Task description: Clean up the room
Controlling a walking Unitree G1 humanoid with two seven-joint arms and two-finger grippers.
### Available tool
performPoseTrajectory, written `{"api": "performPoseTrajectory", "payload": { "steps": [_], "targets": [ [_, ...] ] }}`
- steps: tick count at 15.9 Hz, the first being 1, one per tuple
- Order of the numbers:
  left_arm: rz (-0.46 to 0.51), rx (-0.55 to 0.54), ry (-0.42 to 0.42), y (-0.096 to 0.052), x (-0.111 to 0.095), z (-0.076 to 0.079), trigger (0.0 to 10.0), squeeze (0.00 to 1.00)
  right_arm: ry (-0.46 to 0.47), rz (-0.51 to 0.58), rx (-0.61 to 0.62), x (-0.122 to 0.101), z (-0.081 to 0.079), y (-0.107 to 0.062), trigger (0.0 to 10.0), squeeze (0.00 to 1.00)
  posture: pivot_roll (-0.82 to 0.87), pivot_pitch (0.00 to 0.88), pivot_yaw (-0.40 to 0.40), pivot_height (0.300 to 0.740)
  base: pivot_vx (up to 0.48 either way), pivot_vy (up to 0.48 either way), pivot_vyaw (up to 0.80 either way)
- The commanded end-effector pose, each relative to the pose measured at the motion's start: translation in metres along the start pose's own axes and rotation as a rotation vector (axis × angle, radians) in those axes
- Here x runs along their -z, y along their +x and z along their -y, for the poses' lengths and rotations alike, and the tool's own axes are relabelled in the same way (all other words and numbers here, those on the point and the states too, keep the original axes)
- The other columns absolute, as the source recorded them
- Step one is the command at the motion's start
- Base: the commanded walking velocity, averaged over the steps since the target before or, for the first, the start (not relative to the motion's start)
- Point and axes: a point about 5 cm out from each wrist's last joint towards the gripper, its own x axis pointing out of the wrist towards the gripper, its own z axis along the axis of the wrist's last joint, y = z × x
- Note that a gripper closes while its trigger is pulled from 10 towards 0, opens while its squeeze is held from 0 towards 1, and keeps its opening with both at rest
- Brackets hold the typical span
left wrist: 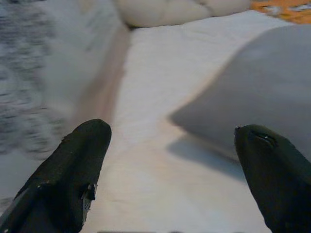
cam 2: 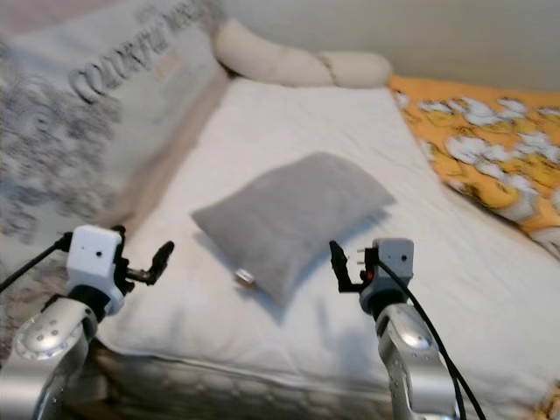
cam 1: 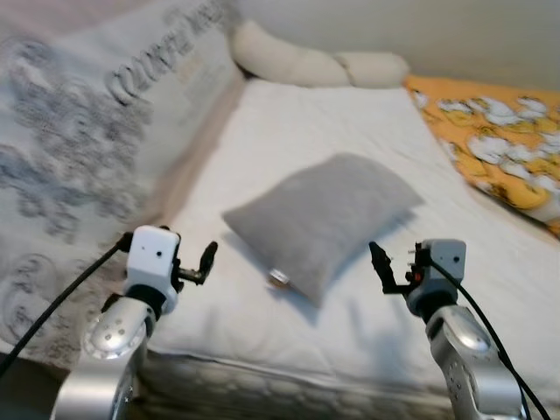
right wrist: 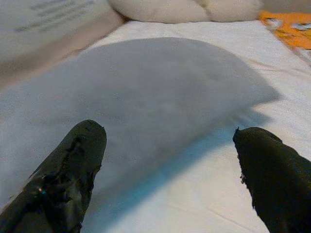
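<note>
A pillow (cam 1: 321,220) is lying mid-mattress (cam 1: 367,114) ahead of me, between my left gripper (cam 1: 206,262) and right gripper (cam 1: 381,265).

This is a bedroom in a home. A bed (cam 1: 367,131) with a white sheet takes up most of the scene. A grey pillow (cam 1: 325,219) lies on the middle of the bed. At the head of the bed a long cream bolster (cam 1: 306,63) rests against a plain wall. An orange blanket with a white cartoon print (cam 1: 499,144) covers the right side of the bed, and a grey patterned coverlet (cam 1: 79,166) hangs beside its left edge.
</note>
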Motion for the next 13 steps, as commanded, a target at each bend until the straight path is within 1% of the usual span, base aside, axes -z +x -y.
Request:
{"api": "performPoseTrajectory", "payload": {
  "steps": [1,2,8,11,12,13],
  "targets": [
    [0.004,-0.008,0.010,0.000,-0.002,-0.003,10.0,0.00,-0.012,0.020,-0.020,-0.005,-0.006,0.004,10.0,0.00,0.04,0.000,-0.034,0.740,0.307,0.000,0.00],
    [0.002,-0.008,0.013,0.000,-0.002,-0.002,10.0,0.00,-0.012,0.020,-0.019,-0.005,-0.006,0.004,10.0,0.00,0.04,0.000,-0.033,0.740,0.262,0.000,0.00],
    [-0.005,0.010,0.027,-0.002,-0.001,0.000,10.0,0.00,-0.003,0.020,-0.002,-0.004,-0.003,0.003,10.0,0.00,0.04,0.000,-0.026,0.740,0.000,0.000,0.00],
    [-0.011,0.042,0.038,-0.002,-0.001,0.001,10.0,0.00,0.043,0.020,0.019,-0.004,0.001,0.002,10.0,0.00,0.03,0.000,-0.007,0.740,0.000,0.000,0.00],
    [-0.023,0.078,0.059,0.000,0.000,0.002,10.0,0.00,0.079,0.017,0.037,-0.004,0.005,0.000,10.0,0.98,0.04,0.000,-0.010,0.740,0.000,0.000,0.00],
    [-0.027,0.089,0.066,0.000,0.001,0.002,10.0,0.00,0.089,0.014,0.041,-0.004,0.006,0.000,10.0,0.98,0.04,0.000,-0.010,0.740,0.000,0.000,0.00]
  ]
}}
